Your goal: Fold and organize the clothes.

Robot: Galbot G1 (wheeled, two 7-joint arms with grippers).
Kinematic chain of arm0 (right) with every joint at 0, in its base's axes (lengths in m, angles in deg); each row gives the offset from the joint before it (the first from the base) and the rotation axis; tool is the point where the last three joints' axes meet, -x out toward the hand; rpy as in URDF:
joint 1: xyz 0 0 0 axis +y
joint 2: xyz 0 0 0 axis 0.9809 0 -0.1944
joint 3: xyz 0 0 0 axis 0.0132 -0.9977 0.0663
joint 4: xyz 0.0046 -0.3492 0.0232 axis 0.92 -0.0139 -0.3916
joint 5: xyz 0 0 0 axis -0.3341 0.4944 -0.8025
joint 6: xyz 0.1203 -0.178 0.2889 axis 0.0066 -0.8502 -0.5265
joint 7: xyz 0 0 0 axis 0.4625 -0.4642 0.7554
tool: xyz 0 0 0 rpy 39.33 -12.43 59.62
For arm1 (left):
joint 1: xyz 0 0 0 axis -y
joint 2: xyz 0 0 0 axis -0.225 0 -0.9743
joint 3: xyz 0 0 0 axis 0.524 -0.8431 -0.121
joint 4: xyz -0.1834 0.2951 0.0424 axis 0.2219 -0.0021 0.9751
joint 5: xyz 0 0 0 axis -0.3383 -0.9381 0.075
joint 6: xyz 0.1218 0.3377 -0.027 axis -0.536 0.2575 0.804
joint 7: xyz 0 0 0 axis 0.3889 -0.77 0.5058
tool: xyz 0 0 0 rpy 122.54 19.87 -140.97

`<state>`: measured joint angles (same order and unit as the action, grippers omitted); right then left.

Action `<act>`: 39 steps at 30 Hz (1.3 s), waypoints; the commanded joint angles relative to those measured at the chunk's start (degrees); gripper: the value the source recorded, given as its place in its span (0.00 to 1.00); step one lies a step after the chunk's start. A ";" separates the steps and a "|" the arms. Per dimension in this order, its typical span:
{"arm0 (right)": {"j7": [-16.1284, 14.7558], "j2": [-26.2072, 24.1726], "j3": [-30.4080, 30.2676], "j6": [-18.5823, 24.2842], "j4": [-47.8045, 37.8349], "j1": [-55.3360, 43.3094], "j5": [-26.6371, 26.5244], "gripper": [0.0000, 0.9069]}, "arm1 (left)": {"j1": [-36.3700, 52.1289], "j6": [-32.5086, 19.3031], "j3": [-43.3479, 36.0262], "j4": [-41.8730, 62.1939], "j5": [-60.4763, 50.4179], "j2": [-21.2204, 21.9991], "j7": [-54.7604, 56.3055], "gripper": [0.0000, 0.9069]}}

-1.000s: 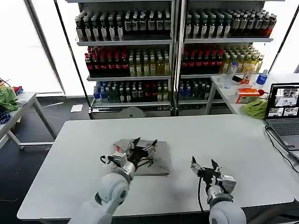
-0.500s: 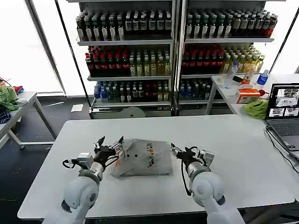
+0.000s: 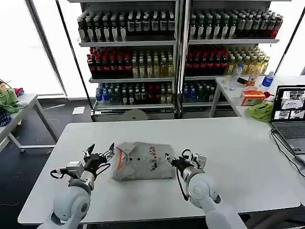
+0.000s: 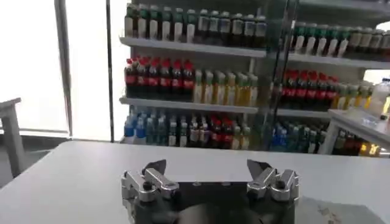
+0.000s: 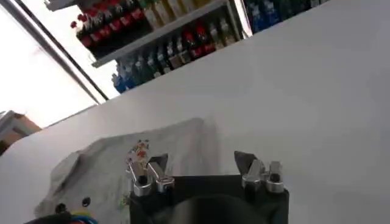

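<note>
The clothes are a rumpled light grey bundle (image 3: 143, 162) lying on the white table (image 3: 228, 143), left of its middle. A small multicolour print (image 3: 153, 156) faces up and an orange collar lining (image 3: 119, 160) shows at its left end. My left gripper (image 3: 101, 151) hovers open just left of the bundle, not touching it. My right gripper (image 3: 175, 157) is open at the bundle's right edge. In the right wrist view the open gripper (image 5: 202, 159) points along the table, with the grey shirt (image 5: 116, 167) and its print (image 5: 137, 149) beside one finger. The left wrist view has the gripper (image 4: 206, 167) open over bare table.
A laptop (image 3: 289, 114) with its cable sits at the table's right edge. A green cloth (image 3: 261, 110) lies on the side table behind it. Drink shelves (image 3: 176, 52) stand beyond the table. Another small table (image 3: 19, 107) with green cloth is at far left.
My left gripper has drawn back left off the bundle. My right gripper has moved left to the bundle's right edge. The bundle now lies wider, print showing.
</note>
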<state>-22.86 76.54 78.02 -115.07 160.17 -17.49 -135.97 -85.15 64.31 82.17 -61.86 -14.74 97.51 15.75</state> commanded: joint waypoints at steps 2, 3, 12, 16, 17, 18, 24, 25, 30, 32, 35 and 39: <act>0.49 -0.03 -2.06 -0.32 -1.40 -0.30 -0.06 0.53 | -1.40 0.27 1.31 -0.72 -0.05 0.04 0.51 1.00; 0.47 0.06 -2.09 -0.32 -1.35 -0.08 0.22 0.37 | -1.38 0.27 1.30 -0.74 -0.02 0.12 0.51 1.00; 0.57 1.05 -2.64 -0.32 -1.85 0.05 0.82 0.00 | -1.60 0.31 2.04 -1.02 0.29 -0.02 0.29 1.00; 0.28 1.21 -2.44 -0.31 -1.94 0.08 0.91 0.00 | -1.67 0.30 2.47 -1.13 0.36 -0.13 0.25 1.00; 0.21 1.19 -2.15 -0.30 -1.90 0.13 0.95 0.00 | -1.69 0.30 2.58 -1.13 0.41 -0.14 0.25 1.00; 0.19 1.10 -1.92 -0.30 -1.85 0.26 1.03 0.00 | -1.75 0.30 2.65 -1.13 0.41 -0.14 0.25 1.00; -0.92 -3.05 -0.91 -0.29 -0.45 0.96 1.34 0.00 | -2.00 0.34 2.60 -1.03 0.31 0.11 0.32 1.00; -0.92 -3.88 -0.45 -0.29 -0.30 0.87 0.92 0.00 | -1.97 0.36 2.57 -1.00 0.27 0.16 0.34 1.00; -1.72 -7.71 1.91 -0.29 -0.74 0.38 -0.57 0.00 | -1.88 0.38 2.05 -0.91 0.04 0.79 0.37 1.00; -1.91 -8.45 2.93 -0.27 -1.20 0.40 -0.69 0.00 | -1.86 0.37 1.85 -0.86 -0.05 1.01 0.37 1.00; -2.12 -9.31 3.89 -0.27 -1.60 0.82 -0.31 0.00 | -1.79 0.38 1.59 -0.90 -0.09 1.32 0.39 1.00; -2.20 -9.56 5.09 -0.24 -2.15 1.20 0.28 0.66 | -1.93 0.35 1.28 -1.00 -0.11 1.72 0.36 1.00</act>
<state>-24.57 70.12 80.47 -115.32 158.54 -16.44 -135.78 -86.95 64.66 83.59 -62.81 -14.80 98.97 16.13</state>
